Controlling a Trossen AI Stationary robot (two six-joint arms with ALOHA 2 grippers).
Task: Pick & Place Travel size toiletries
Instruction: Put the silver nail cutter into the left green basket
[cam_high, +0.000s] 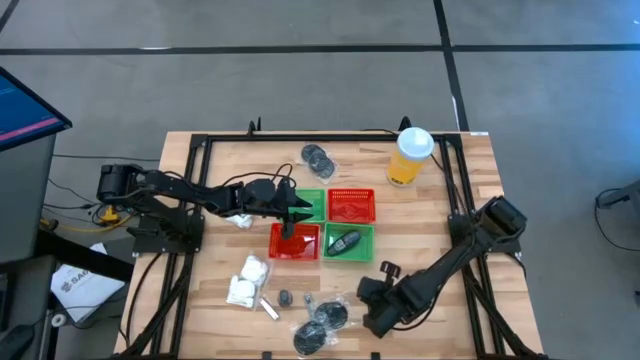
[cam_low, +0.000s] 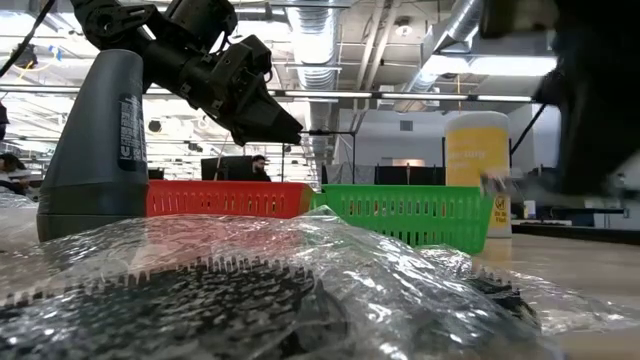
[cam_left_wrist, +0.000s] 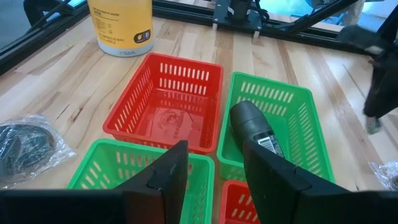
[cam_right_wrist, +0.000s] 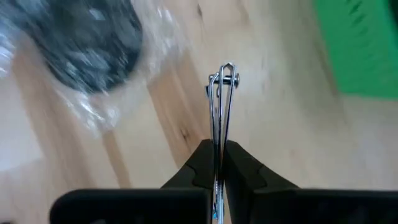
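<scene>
My right gripper (cam_right_wrist: 216, 152) is shut on a thin silvery toiletry item (cam_right_wrist: 222, 93) above the table's near right part, next to a plastic-wrapped dark disc (cam_right_wrist: 93, 43). In the high view that gripper (cam_high: 372, 290) is just right of the wrapped discs (cam_high: 322, 322). White packets (cam_high: 247, 280) and a small white tube (cam_high: 268, 308) lie on the table at near left. My left gripper (cam_left_wrist: 214, 180) hangs open and empty over the four mesh baskets (cam_high: 322, 222). A dark grey bottle (cam_left_wrist: 252, 124) lies in the near-right green basket (cam_high: 348, 242). My right gripper pinches the silvery item by its upper end between the two fingers. The fingers slant down from above and lie along the item, so most of its length sticks out past the fingertips. It is lifted clear of the wood.
A tall yellow cup (cam_high: 411, 155) stands at the far right, with another wrapped disc (cam_high: 318, 157) at far centre. A small dark bottle (cam_low: 100, 140) stands upright near the front. Black frame rails (cam_high: 455, 190) run along the table's sides.
</scene>
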